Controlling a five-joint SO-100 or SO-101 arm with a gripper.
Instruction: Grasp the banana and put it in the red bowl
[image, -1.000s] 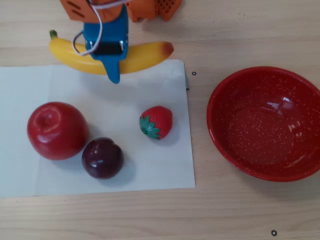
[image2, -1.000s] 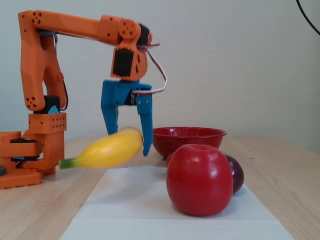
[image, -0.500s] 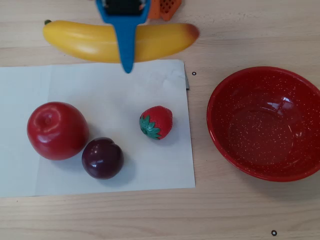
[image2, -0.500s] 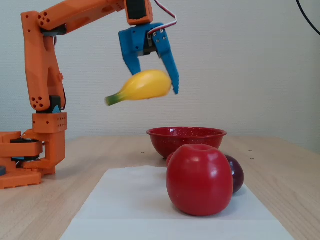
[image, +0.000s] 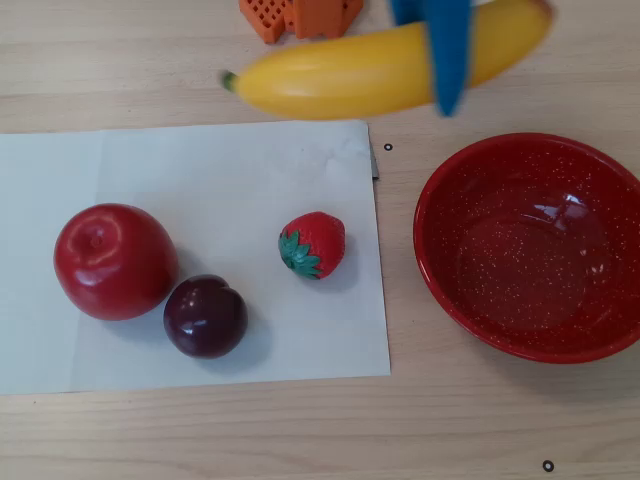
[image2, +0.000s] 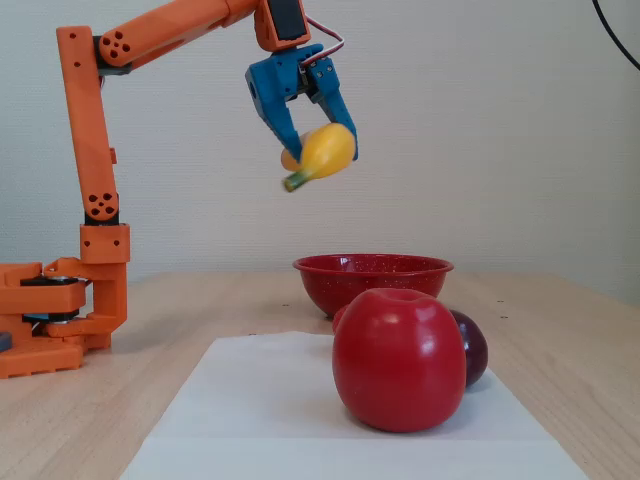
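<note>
One long, curved, glossy yellow toy banana (image2: 322, 153) hangs in the air, clamped between the two blue fingers of the gripper (image2: 318, 143) on the orange arm (image2: 160, 28). In the fixed view the jaws are closed around the fruit's middle, and its green stem end tilts downward and toward the camera. The banana sits high above the large round red speckled bowl (image2: 372, 280), clear of it and slightly to its left in that view.

From overhead, the banana (image: 350, 72) lies across the top of the picture, stem tip to the left, with one blue finger (image: 447, 50) crossing it near its right end. Here it appears beyond the red bowl (image: 440, 280), toward the upper left of its rim. The bowl rests on the pale wooden table (image: 200, 430) and holds nothing.

Left of the bowl in the overhead view lies a white sheet of paper (image: 200, 170), its right edge near the bowl's rim. On the sheet, nearest the bowl, is a small red toy strawberry (image: 313, 244) with a green cap. Farther from the bowl sit a dark purple plum (image: 205, 316) and a shiny red apple (image: 115, 261), seemingly touching each other.
</note>
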